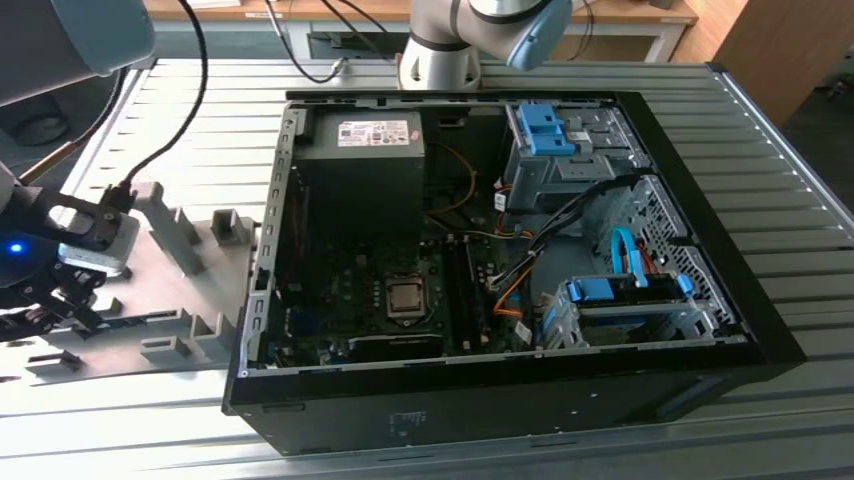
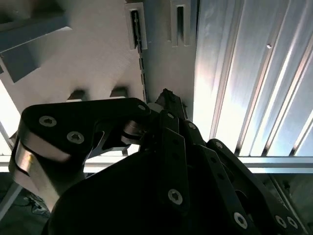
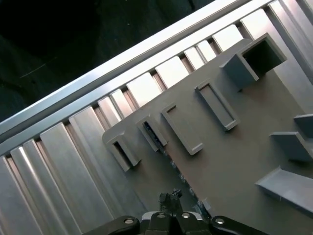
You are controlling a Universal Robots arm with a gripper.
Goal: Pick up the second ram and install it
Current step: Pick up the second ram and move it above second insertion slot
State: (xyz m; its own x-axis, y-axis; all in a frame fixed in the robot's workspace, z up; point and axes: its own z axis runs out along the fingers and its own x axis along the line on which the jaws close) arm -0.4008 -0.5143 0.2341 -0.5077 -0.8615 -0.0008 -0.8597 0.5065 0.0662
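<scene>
The ribbed metal table (image 1: 787,150) carries an open computer case (image 1: 467,420) and, to the exterior view's left of it, a grey holder plate (image 1: 200,290) with raised slotted blocks. The gripper (image 1: 70,300) hangs low over that plate, well apart from the case. In both wrist views the second ram (image 3: 152,134) (image 2: 139,39) stands on its long edge in a narrow slot of the plate, seen edge-on as a thin dark strip running toward the tool. The fingers (image 2: 171,117) are closed tip to tip with no gap, and the strip's near end seems to lie just beside them, not between them. The risk I judge: closed tips so near could press the stick's top edge, tilting or jamming it in its slot.
</scene>
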